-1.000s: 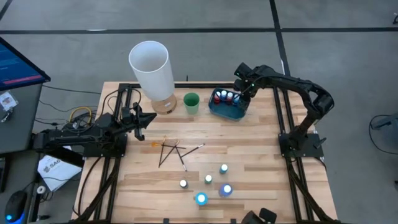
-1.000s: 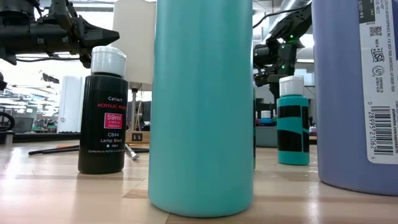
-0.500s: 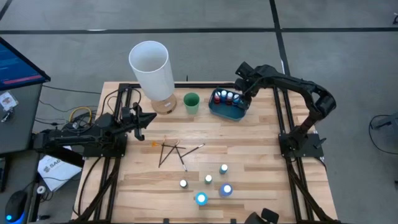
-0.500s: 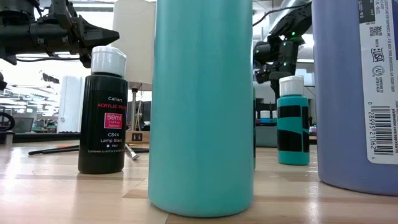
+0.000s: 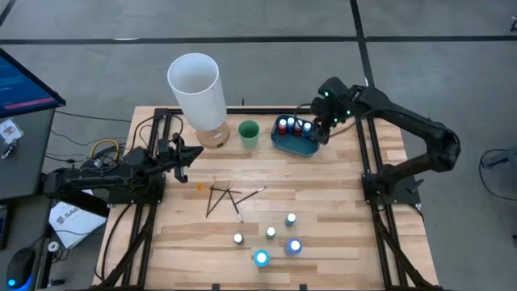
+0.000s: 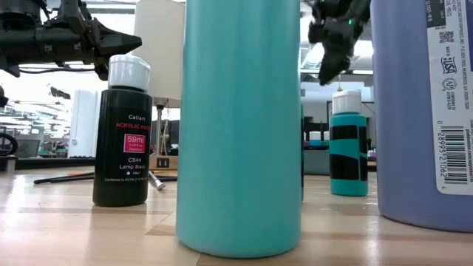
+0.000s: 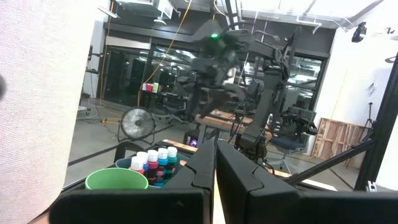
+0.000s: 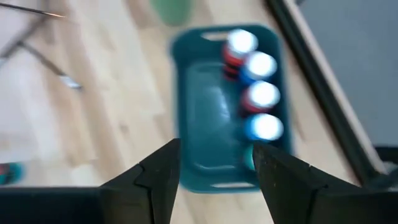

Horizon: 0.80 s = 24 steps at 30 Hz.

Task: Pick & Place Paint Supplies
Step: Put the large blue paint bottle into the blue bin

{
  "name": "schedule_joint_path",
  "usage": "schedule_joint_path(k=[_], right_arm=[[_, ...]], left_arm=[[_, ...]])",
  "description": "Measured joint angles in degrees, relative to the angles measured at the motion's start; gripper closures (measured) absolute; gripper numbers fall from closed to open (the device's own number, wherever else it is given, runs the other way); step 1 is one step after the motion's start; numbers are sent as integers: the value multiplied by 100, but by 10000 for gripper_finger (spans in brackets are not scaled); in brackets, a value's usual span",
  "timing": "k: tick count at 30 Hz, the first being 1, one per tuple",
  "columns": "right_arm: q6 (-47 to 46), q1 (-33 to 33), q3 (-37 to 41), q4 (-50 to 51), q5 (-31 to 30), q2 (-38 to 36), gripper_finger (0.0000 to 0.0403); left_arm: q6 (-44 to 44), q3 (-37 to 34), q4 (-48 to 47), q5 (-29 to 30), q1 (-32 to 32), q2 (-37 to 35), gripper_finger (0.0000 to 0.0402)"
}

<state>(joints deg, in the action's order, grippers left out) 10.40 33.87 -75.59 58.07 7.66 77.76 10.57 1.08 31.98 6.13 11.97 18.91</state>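
Observation:
Several white-capped paint bottles (image 5: 296, 126) stand in a row along the far wall of the blue tray (image 5: 296, 144), also shown in the right wrist view as bottles (image 8: 258, 93) in the tray (image 8: 205, 130). My right gripper (image 5: 326, 123) hangs open above the tray's right end, nothing between its fingers (image 8: 163, 177). More bottles (image 5: 271, 233) stand near the table's front edge, and thin dark brushes (image 5: 226, 198) lie flat at mid-table. My left gripper (image 5: 199, 153) waits shut at the left, above the table.
A green cup (image 5: 249, 133) stands left of the tray, with a tall white cylinder (image 5: 195, 85) beside it at the far left. Dark frame rails (image 5: 367, 153) run along both table sides. Bare wood lies between the brushes and the tray.
My right gripper has risen from the tray's right end and drawn back a little toward the table's right edge, tipping steeper downward. The bottles in the tray stay where they were. My left arm has kept still.

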Motion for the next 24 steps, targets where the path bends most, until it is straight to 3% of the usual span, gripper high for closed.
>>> schedule_joint_path(k=[9, 24], right_arm=[[-743, -1959, 0, -15, 9, -38, 215], [-2047, -4666, -2, -930, 155, 779, 202]], left_arm=[[1, 0, 31, 0, 0, -1, 399], [0, 0, 68, 0, 0, 1, 399]])
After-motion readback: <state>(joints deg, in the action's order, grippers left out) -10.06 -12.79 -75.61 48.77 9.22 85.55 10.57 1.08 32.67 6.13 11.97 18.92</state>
